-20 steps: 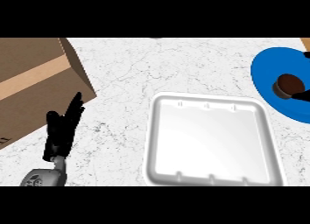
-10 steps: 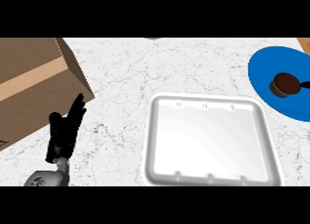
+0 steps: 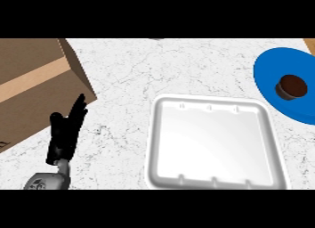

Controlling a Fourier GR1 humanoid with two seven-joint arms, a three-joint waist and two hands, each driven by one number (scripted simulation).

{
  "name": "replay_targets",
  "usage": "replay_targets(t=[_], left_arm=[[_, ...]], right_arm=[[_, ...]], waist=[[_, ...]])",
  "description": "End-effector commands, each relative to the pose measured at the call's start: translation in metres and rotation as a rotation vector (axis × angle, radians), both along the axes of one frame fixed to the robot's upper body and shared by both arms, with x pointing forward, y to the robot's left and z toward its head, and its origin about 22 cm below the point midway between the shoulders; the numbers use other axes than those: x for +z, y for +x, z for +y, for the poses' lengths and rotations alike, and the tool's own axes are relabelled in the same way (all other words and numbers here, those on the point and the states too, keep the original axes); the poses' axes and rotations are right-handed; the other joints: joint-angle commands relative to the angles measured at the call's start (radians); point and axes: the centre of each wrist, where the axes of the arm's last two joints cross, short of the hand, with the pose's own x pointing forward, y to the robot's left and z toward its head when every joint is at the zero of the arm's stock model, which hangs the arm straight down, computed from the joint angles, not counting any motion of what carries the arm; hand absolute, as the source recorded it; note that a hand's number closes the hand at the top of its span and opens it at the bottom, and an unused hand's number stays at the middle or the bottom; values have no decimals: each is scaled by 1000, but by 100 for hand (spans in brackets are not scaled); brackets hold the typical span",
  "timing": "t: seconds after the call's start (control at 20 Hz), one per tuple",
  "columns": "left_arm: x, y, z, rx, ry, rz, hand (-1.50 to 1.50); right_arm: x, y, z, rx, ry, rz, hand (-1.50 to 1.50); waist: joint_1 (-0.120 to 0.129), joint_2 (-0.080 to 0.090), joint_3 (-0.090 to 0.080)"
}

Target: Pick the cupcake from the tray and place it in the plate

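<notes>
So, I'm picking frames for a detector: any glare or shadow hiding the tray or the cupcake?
Head view: the white tray has a soft bright sheen across its middle, but its rim stays readable; the cupcake on the blue plate is evenly lit and unshadowed; the plate's right edge is cropped by the frame.

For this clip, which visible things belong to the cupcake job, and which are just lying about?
Job:
- cupcake, sitting on the plate
- blue plate
- white tray, nothing in it
- left hand, open, resting at lower left

Lying about:
- cardboard box, upper left
- marble counter
</notes>
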Motion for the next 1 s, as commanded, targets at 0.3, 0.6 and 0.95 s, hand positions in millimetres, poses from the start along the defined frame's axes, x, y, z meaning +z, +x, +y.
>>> replay_targets(t=[0.3,0.6,0.95], left_arm=[[2,6,-10,-1,8,-14,0],[-6,-1,-7,-15,11,-23,0],[-3,-2,-3,-8,5,-17,0]], right_arm=[[7,6,3,-20,-24,-19,-150],[-28,-4,13,-73,-95,35,-150],[-29,-9,8,-107,-112,58,-150]], waist=[[7,2,0],[7,2,0],[4,1,0]])
